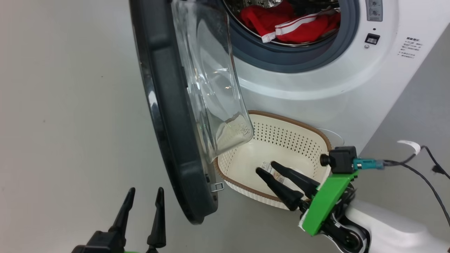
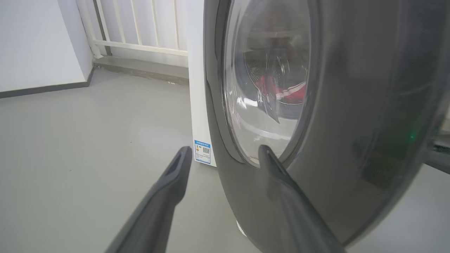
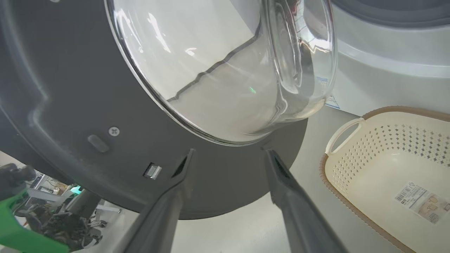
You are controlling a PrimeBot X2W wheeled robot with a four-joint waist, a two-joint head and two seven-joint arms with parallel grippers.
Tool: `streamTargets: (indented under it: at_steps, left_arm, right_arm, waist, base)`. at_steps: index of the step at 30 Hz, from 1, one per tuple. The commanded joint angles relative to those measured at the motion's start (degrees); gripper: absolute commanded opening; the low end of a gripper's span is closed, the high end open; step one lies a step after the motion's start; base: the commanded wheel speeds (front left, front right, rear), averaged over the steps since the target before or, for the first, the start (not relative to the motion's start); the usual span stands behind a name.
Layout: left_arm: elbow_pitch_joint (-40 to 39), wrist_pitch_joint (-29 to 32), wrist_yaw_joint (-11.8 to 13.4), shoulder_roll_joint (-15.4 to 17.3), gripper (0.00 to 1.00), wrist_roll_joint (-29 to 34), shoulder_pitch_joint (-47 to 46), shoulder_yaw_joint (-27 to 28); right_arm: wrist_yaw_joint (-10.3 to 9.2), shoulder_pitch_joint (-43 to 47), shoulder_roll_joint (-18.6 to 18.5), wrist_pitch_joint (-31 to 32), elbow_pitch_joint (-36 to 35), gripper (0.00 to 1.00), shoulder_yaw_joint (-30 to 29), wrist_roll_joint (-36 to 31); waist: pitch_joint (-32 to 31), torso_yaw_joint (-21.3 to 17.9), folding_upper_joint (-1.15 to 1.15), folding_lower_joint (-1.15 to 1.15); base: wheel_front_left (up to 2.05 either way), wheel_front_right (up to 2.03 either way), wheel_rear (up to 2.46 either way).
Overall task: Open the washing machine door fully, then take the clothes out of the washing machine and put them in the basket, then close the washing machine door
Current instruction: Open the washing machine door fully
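In the head view the washing machine (image 1: 316,80) is cut off at the top, so just the lower part of its drum shows, with the clothes (image 1: 299,28) lying inside. The washing machine door (image 1: 168,116) stands partly open, edge-on, and its glass bowl hides the near end of the basket (image 1: 291,121) on the floor. The left gripper (image 1: 146,191) sits outside the door, jaws apart and empty. The right gripper (image 1: 266,166) hangs over the basket, jaws apart and empty.

The left wrist view gives the door's outer face (image 2: 351,105). The clothes (image 2: 281,91) are a red blur through the glass. One finger (image 2: 277,175) perhaps touches the black ring.

The right wrist view shows the door's inner face (image 3: 70,105) and the basket (image 3: 351,165), cut off at the right, with a paper label (image 3: 422,202) on its bottom. The right gripper (image 3: 228,151) is spread wide, gripping nothing.
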Motion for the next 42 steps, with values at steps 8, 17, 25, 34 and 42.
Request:
streamTargets:
  at_steps: [8, 17, 25, 34, 42]
  left_arm:
    - [-0.9, -0.4, -0.7, 0.5, 1.00, 1.1, -0.6, 3.6]
    - [-1.0, -0.4, -0.6, 0.5, 1.00, 0.9, -0.3, 4.4]
    - [-1.1, -0.4, -0.7, 0.5, 1.00, 1.0, -0.3, 4.8]
    - [-1.3, -0.4, -0.7, 0.5, 1.00, 1.3, -0.1, 5.4]
    - [-1.7, -0.4, -0.8, 0.5, 1.00, 1.8, 0.0, 5.5]
  right_arm:
    - [0.39, 7.1, 0.8, -1.2, 6.3, 1.00, -9.5, -9.1]
    - [0.39, 16.3, 5.2, -1.3, 8.8, 1.00, -29.2, -25.9]
    - [0.39, 22.6, 8.8, -1.3, 5.4, 1.00, -42.0, -43.4]
    - [0.39, 27.9, 11.8, -1.3, 0.8, 1.00, -48.6, -56.2]
    - [0.39, 30.8, 14.6, -1.3, -2.4, 1.00, -55.0, -62.5]
  waist:
    - [-0.9, -1.7, 0.00, 0.00]
    - [-1.1, -2.4, 0.00, 0.00]
    - [-1.2, -2.3, 0.00, 0.00]
    - [-1.8, -2.5, 0.00, 0.00]
    - [-2.1, -2.6, 0.00, 0.00]
  base:
    - [0.00, 0.00, 0.00]
    - [0.00, 0.00, 0.00]
    - [0.00, 0.00, 0.00]
    - [0.00, 0.00, 0.00]
    - [0.00, 0.00, 0.00]
